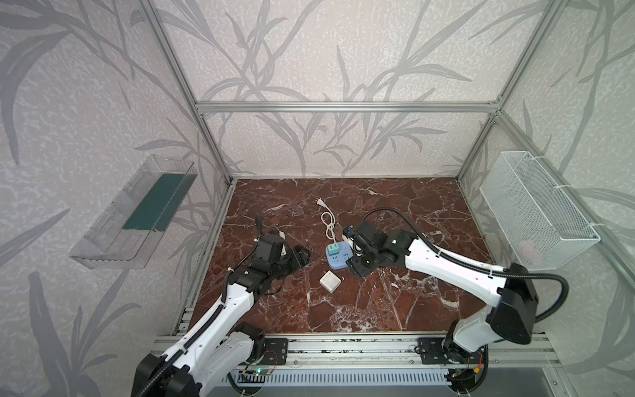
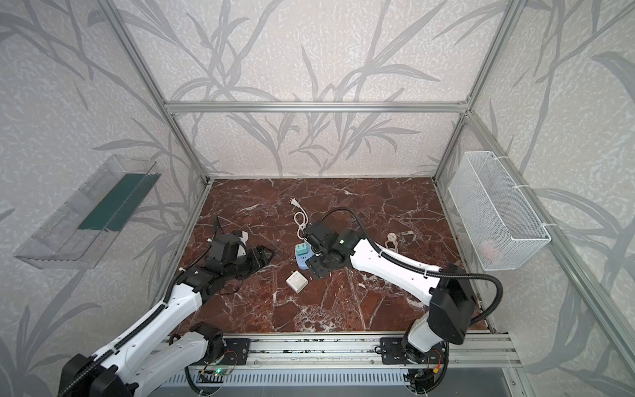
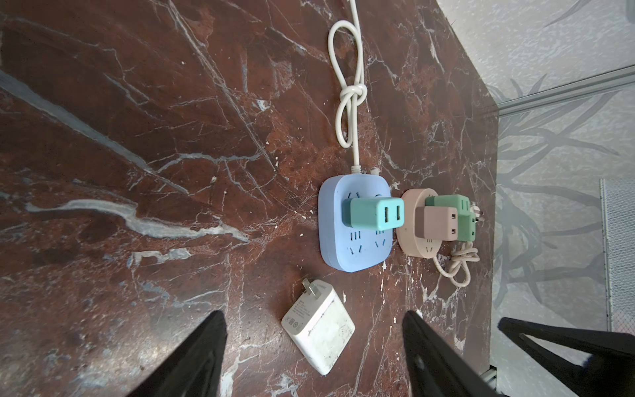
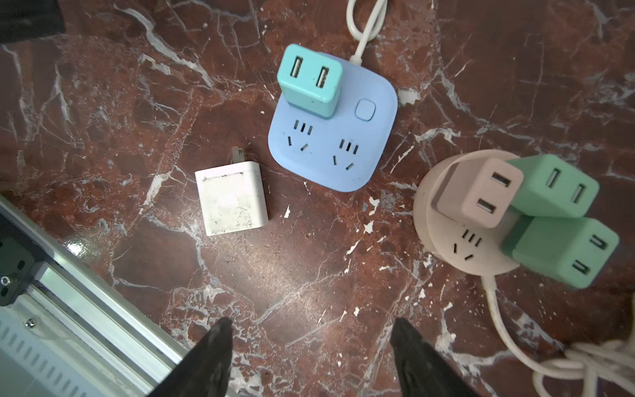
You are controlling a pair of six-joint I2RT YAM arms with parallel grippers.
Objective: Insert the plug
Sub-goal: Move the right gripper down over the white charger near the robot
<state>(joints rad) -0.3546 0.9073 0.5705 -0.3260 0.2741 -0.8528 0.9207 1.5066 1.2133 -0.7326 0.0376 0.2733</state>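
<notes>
White plug [image 4: 231,197] beside blue socket [image 4: 323,173]

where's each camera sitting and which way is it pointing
Both top views: high over the front rail, facing down toward the back wall; left arm and right arm show.
Left wrist: low on the left arm, facing across the tabletop; open left tool at its edge.
Right wrist: above the tabletop, facing down; open right tool at its edge.
Shared: every view has the white charger and blue power strip.
</notes>
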